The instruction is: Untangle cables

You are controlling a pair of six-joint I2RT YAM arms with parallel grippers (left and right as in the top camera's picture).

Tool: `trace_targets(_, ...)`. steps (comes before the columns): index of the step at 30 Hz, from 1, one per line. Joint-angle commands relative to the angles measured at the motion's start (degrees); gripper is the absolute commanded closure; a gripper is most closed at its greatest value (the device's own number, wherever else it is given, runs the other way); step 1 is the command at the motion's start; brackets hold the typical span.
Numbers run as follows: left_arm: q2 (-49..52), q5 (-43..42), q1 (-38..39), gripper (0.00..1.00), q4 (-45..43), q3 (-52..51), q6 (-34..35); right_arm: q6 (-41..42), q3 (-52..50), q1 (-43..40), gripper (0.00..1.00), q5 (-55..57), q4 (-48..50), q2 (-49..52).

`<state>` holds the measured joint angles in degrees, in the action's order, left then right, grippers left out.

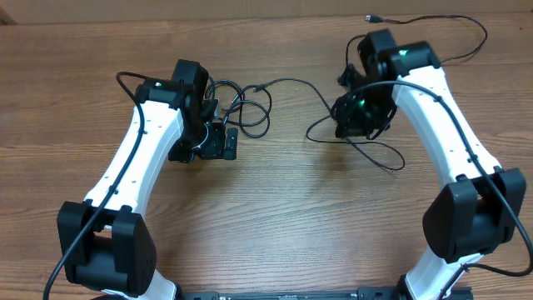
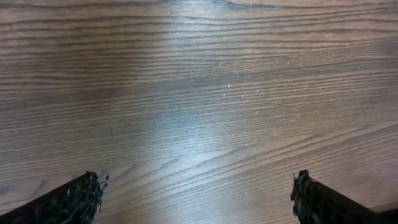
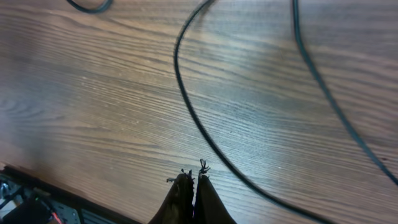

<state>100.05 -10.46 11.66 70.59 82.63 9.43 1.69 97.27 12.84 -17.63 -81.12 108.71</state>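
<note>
The cables are thin black cords. In the overhead view a small tangle of loops (image 1: pixel 246 112) lies right of my left wrist. One strand (image 1: pixel 293 81) runs from it toward my right gripper (image 1: pixel 346 123). Loose loops (image 1: pixel 379 152) lie below that gripper. Another strand with a plug end (image 1: pixel 371 17) runs along the far edge. My left gripper (image 1: pixel 218 142) is just below the tangle. In the left wrist view it (image 2: pixel 196 194) is wide open over bare wood. My right gripper (image 3: pixel 194 179) is shut and empty, with a cable strand (image 3: pixel 186 102) lying just beside it.
The wooden table (image 1: pixel 283 217) fills the view. A second strand (image 3: pixel 329 99) crosses the right side of the right wrist view. A dark rail at the table's edge (image 3: pixel 37 199) shows at that view's lower left. Thicker arm cables run along both white arms.
</note>
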Motion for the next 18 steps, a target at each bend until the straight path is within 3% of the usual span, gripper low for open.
trace_targets(1,0.0,0.3,0.4,0.00,-0.1,-0.4,0.0,3.4,-1.4,0.4,0.96,-0.5,1.8,0.5)
trace_targets(2,0.0,0.3,0.4,0.00,-0.1,-0.4,0.0,4.6,-1.4,0.4,0.94,-0.5,2.2,0.6)
trace_targets(4,0.0,0.3,0.4,0.00,-0.1,-0.4,0.0,6.6,-1.4,0.4,0.82,-0.5,2.7,0.6)
trace_targets(13,0.0,0.3,0.4,0.01,-0.2,-0.4,0.0,7.5,-3.9,4.1,0.80,-0.1,-0.4,0.6)
trace_targets(14,0.0,0.3,0.4,0.01,-0.2,-0.4,0.0,7.5,-4.7,4.8,0.73,0.6,-0.1,0.6)
trace_targets(16,0.0,0.3,0.4,0.00,-0.2,-0.4,0.0,9.1,-6.4,6.3,0.51,3.7,0.9,0.6)
trace_targets(18,0.0,0.3,0.4,0.00,-0.2,-0.4,0.0,14.6,-8.2,7.6,0.49,8.8,2.1,0.7)
